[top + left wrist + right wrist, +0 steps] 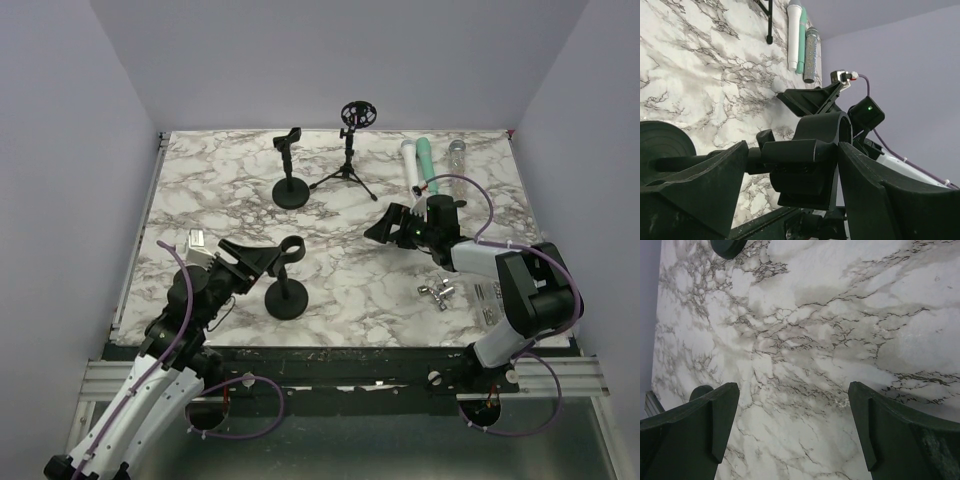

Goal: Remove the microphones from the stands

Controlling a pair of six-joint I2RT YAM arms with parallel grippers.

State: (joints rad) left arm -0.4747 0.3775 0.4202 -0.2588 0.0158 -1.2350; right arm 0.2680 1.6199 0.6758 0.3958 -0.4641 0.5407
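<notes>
left hand (792, 170) straddled the seemingly empty stand clip (821, 129); right hand (792, 425) gaped, holding nothing. microphones (418, 165), upper right, looked rigid and slick: grip mid-barrel.

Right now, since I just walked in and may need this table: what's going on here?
The left gripper has its fingers on either side of the empty clip on the near stand; it is not clamping. The right gripper hangs open above the marble table, holding nothing. Three microphones lie side by side at the far right; no stand in view holds one.
</notes>
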